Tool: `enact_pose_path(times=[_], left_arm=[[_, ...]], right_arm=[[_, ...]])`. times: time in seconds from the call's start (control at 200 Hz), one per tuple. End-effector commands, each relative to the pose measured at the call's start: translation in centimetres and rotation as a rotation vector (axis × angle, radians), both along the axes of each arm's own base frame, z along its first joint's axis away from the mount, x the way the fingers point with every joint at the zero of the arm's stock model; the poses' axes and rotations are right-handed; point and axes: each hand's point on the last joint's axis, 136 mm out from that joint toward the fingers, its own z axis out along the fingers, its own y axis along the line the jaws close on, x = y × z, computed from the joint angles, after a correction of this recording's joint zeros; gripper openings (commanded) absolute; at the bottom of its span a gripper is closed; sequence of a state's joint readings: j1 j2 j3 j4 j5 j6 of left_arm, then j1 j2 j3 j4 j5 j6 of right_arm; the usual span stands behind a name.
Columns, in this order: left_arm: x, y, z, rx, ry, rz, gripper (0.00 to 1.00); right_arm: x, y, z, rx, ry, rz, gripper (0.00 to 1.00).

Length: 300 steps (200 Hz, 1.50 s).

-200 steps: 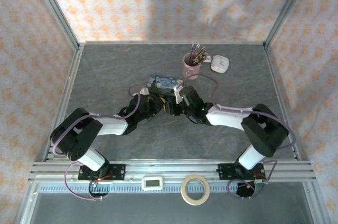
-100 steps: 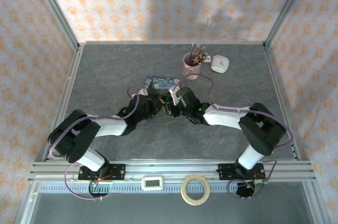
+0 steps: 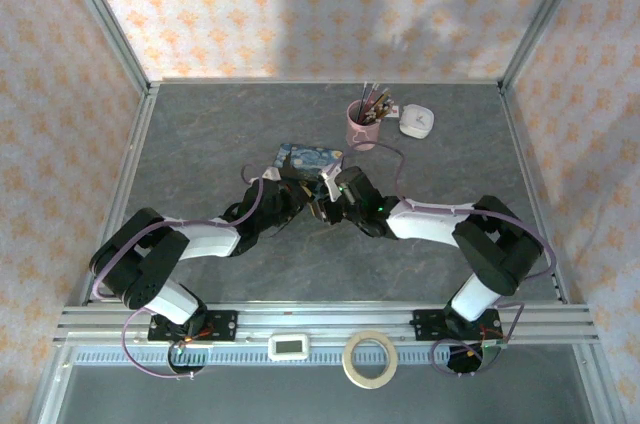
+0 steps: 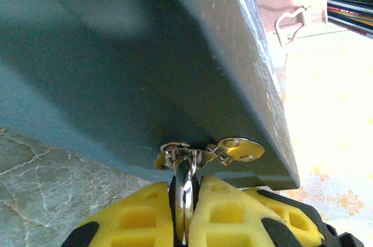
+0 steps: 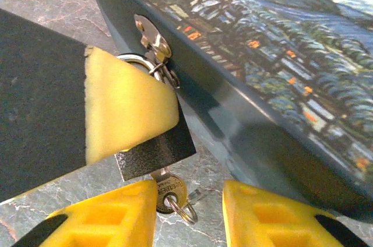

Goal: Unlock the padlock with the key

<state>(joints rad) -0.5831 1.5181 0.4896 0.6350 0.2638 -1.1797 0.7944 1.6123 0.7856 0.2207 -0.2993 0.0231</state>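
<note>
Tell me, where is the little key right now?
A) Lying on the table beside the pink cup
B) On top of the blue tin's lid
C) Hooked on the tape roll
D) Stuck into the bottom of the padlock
D: in the right wrist view the key pokes out from the underside of the padlock, which hangs on the front of the blue tin.

One padlock (image 5: 156,151), one key (image 5: 169,189), one blue painted tin (image 3: 303,156), one pink cup (image 3: 359,129) of pens, one white pod (image 3: 417,122), one tape roll (image 3: 351,361), one small white display (image 3: 291,346).
</note>
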Motion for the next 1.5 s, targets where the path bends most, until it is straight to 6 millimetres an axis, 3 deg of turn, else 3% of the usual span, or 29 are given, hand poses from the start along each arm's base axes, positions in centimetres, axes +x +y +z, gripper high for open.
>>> enact_pose_path(times=[0.0,0.3,0.52,1.036,1.241,1.496], left_arm=[[0.7,-1.2,4.0,-0.071,-0.106,-0.026,0.0],[0.5,-1.5,4.6,-0.084,-0.108,-0.038,0.0],[-0.1,-1.1,4.5,-0.073,-0.089,-0.043,0.0],[-1.0,-0.9,3.8,-0.064,-0.062,-0.058,0.0],[-1.0,-1.4,4.2,-0.082,-0.068,-0.073,0.0],[-1.3,-1.5,4.2,-0.09,-0.062,-0.086,0.0]], right_arm=[[-1.7,0.3,-0.2,0.006,0.002,0.057,0.36],[-2.0,-0.4,-0.1,0.01,-0.047,0.057,0.38],[0.2,-0.1,1.5,0.001,-0.159,0.02,0.39],[1.1,0.7,3.8,0.07,-0.215,0.002,0.37],[1.5,1.8,3.0,0.066,-0.184,0.02,0.3],[2.2,1.6,3.4,0.062,-0.197,-0.016,0.04]])
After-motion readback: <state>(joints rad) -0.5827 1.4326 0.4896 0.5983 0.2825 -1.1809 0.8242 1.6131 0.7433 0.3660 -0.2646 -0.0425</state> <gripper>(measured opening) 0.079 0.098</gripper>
